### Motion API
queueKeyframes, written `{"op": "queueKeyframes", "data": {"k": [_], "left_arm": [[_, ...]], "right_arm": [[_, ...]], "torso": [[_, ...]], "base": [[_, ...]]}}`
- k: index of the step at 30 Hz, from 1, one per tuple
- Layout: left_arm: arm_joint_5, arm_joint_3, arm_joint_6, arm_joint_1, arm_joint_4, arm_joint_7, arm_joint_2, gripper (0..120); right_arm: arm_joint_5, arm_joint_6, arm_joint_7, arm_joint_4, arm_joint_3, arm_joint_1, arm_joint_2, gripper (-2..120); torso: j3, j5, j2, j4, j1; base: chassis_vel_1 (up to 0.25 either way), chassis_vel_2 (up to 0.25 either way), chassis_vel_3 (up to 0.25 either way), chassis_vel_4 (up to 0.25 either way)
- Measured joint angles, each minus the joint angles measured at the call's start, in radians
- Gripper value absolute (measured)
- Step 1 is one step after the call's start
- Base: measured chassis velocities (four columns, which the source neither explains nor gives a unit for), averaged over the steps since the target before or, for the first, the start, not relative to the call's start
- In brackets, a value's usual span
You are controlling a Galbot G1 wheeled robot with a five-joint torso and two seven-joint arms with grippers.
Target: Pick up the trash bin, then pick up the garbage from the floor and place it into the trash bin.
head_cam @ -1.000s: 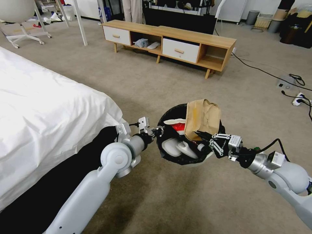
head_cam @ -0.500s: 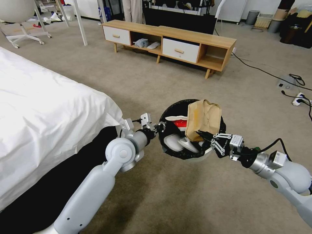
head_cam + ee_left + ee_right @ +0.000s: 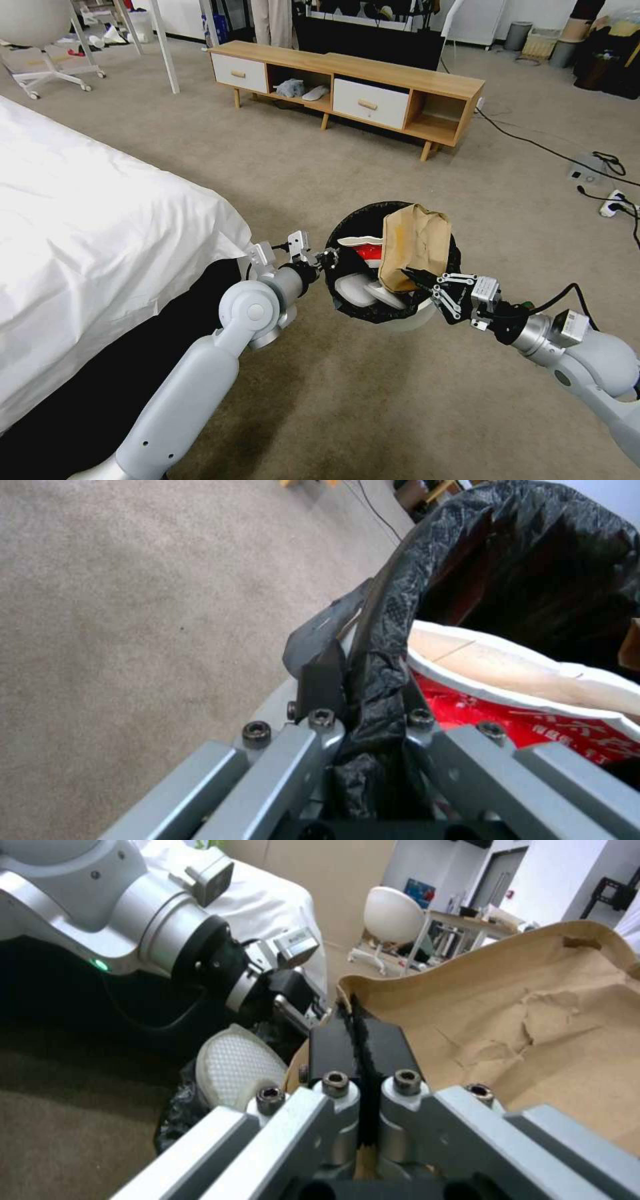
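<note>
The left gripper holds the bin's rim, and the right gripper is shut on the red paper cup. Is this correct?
Not quite. The right gripper is shut on the brown paper bag, as the right wrist view shows. The left gripper does hold the trash bin by its rim.

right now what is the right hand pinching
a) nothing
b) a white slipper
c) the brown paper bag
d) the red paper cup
c: the right hand is shut on an edge of the brown paper bag sticking out of the trash bin, as its wrist view shows.

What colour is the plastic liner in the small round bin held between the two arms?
Black plastic bag liner, best in the left wrist view.
</note>
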Motion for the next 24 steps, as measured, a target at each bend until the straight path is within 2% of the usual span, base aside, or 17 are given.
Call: {"op": "queueKeyframes", "data": {"k": [24], "left_arm": [[0.013,0.001,-0.005,0.011,0.046,0.007,-0.001,3]], "right_arm": [[0.006,-0.008,0.003,0.034,0.012,-0.005,-0.003,0]], "torso": [[0.0,-0.0001,0.0,0.0,0.0]], "base": [[0.0,0.0,0.0,0.0]]}}
